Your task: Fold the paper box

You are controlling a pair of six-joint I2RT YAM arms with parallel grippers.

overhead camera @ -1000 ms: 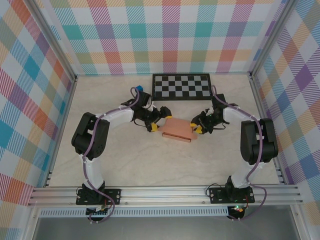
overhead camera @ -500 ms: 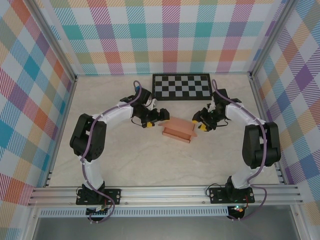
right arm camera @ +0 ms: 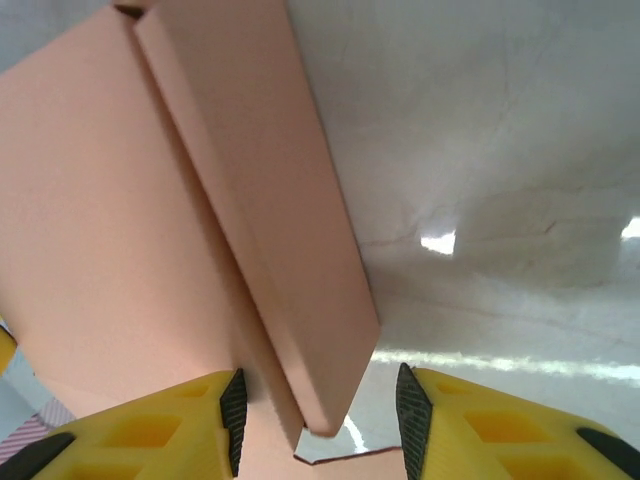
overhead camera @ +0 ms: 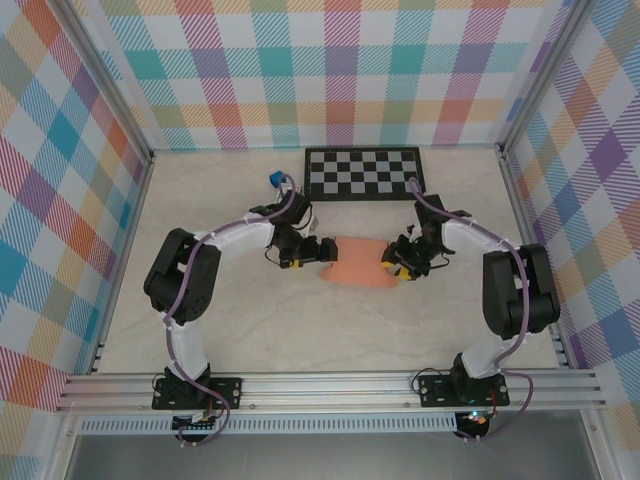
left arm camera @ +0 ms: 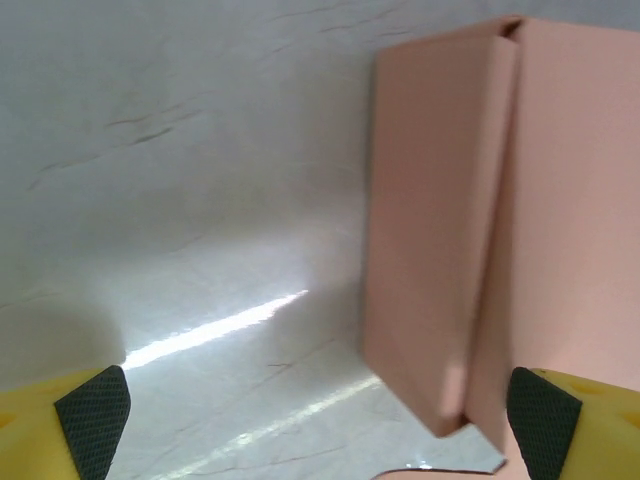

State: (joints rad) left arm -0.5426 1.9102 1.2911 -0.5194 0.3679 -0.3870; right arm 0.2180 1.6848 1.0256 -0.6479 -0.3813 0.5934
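Both arms [overhead camera: 240, 232] low beside paper box [overhead camera: 360, 261]

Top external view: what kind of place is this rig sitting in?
Most likely a purpose-built robot test cell: plaid-printed walls enclose a pale table, an aluminium frame edges it, and a checkerboard lies at the back.

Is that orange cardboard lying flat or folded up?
Partly folded: the paper box has a side panel bent along a crease at each end, seen from both wrists. Whether it is finished, cannot tell.
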